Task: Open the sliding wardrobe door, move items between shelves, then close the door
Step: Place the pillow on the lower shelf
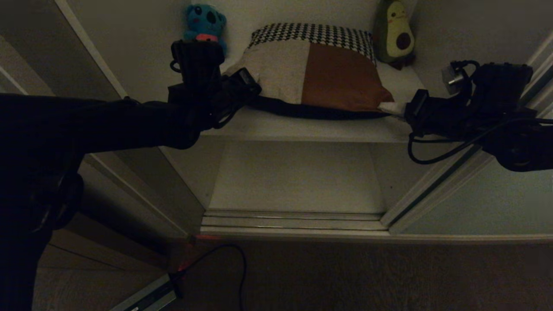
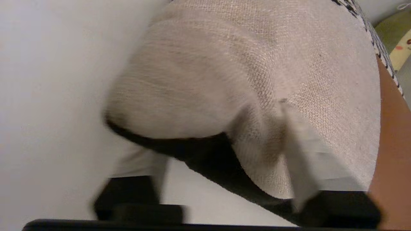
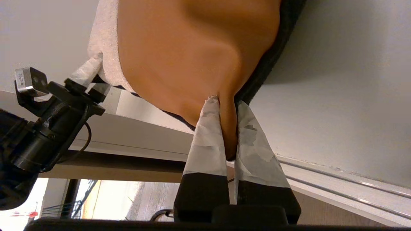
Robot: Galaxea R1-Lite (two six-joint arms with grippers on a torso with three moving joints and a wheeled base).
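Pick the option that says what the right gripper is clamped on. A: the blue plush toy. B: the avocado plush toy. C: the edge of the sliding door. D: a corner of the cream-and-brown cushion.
D: in the right wrist view the right gripper has its taped fingers pinched shut on the brown corner of the cream-and-brown cushion, which lies on the upper shelf.

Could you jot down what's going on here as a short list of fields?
place: open wardrobe, cushion on upper shelf
cushion: cream-and-brown, with a houndstooth strip
right claw: pinching the cushion's brown corner
left claw: at the cream corner, grip unclear
toys: blue plush, avocado plush at the back
lower shelf: bare
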